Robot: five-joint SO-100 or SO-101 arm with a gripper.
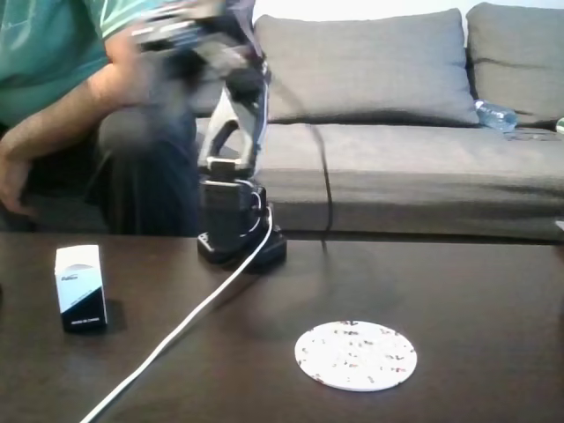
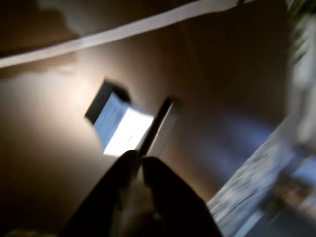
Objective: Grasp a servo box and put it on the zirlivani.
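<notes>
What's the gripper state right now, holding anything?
Gripper: shut, empty, in the air above the table. The servo box stands untouched on the table, off the zirlivani.

In the fixed view we see the arm's upper part (image 1: pixel 189 35) smeared by motion, so its fingers cannot be made out there. The person (image 1: pixel 53 79) is cut off by the top and left edges. In the wrist view everything is blurred: the servo box (image 2: pixel 118 126) shows no readable lettering, and we cannot tell whether the dark fingers (image 2: pixel 126 170) touch.
</notes>
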